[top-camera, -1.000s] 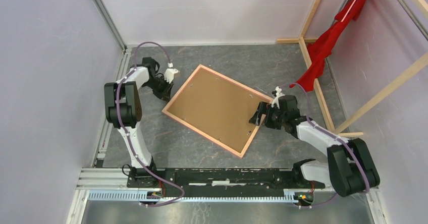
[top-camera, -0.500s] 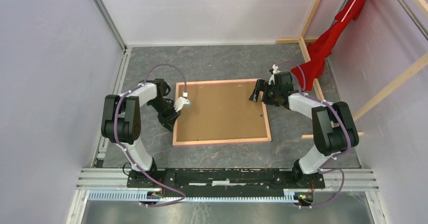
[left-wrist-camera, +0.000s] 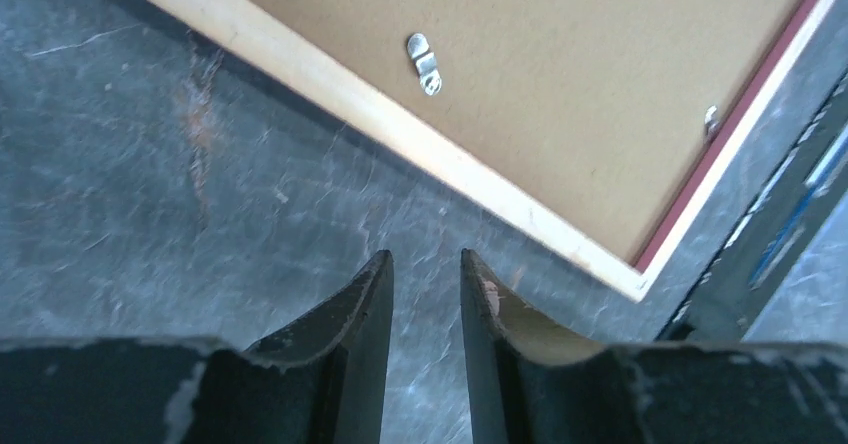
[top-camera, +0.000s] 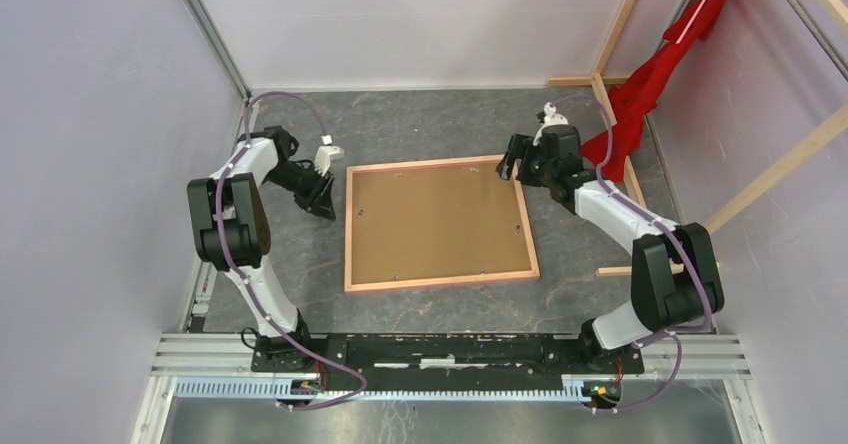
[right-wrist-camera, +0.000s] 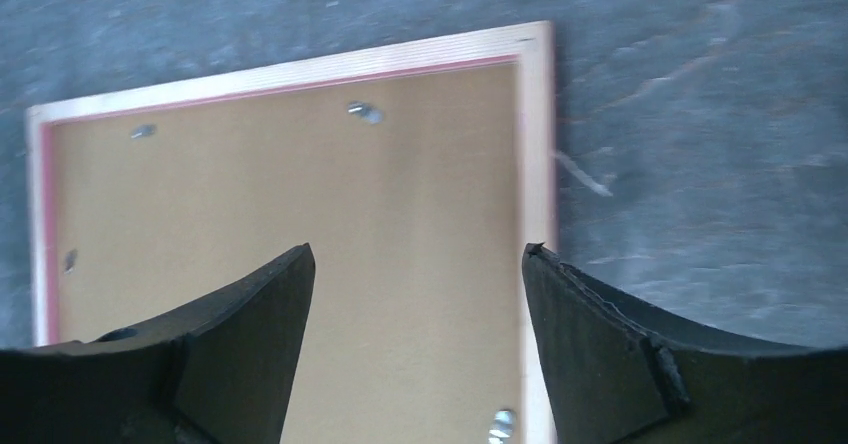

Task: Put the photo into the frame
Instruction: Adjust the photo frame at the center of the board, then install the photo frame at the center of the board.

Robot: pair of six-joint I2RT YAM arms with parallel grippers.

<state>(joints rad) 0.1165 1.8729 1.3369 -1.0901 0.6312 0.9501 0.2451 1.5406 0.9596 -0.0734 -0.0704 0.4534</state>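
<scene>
The frame (top-camera: 349, 229) lies flat on the grey table with its pale wood back up. The photo's brown hardboard back (top-camera: 435, 219) fills it, and the printed side is hidden. Small metal clips (left-wrist-camera: 424, 62) sit along the inside edges. My left gripper (top-camera: 320, 197) is over bare table just left of the frame's left edge (left-wrist-camera: 350, 114), its jaws a narrow gap apart with nothing between them (left-wrist-camera: 425, 256). My right gripper (top-camera: 510, 164) hovers over the frame's far right corner (right-wrist-camera: 535, 144), open wide and empty (right-wrist-camera: 420, 249), the hardboard (right-wrist-camera: 300, 184) below it.
A red cloth (top-camera: 655, 74) hangs on bare wooden beams (top-camera: 620, 154) at the back right. An aluminium post (top-camera: 215, 49) and pale walls bound the left and back. The arms' base rail (top-camera: 440, 349) runs along the near edge.
The frame turned from a diagonal to square with the table. My left gripper drew back left off the frame's edge and parted slightly. My right gripper shifted back over the far right corner.
</scene>
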